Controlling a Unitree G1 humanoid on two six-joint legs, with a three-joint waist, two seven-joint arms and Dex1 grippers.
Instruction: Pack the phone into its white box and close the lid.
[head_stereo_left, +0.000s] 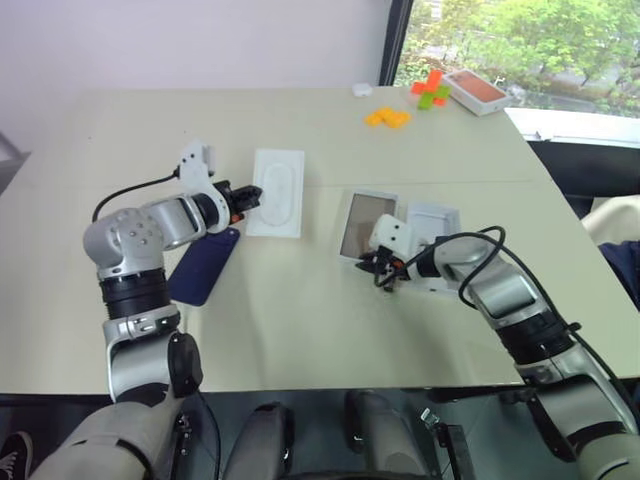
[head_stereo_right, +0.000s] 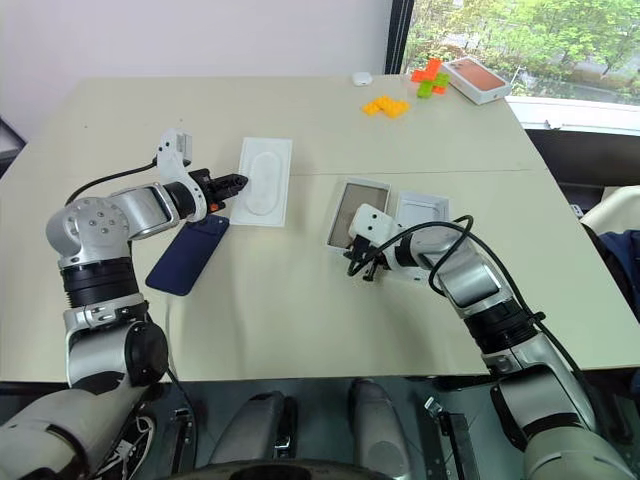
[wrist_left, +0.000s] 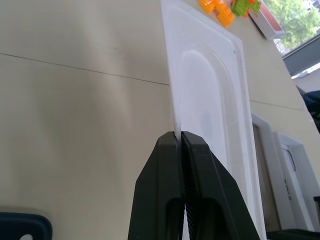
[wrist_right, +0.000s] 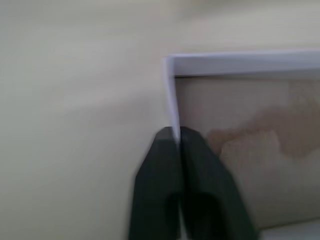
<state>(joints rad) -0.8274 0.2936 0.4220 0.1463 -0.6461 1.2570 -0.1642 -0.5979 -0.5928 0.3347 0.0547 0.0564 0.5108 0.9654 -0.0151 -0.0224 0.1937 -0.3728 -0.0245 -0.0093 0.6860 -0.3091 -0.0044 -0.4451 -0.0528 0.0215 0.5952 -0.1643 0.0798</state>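
Wrist views show left fingers pinching the insert, right fingers pinching the white box.

The right gripper has its two black fingers pressed together on the thin side wall of the white box — one finger outside, one inside. Beyond them lies the box's brownish glossy inner panel, and the pale table spreads beside the box's corner.
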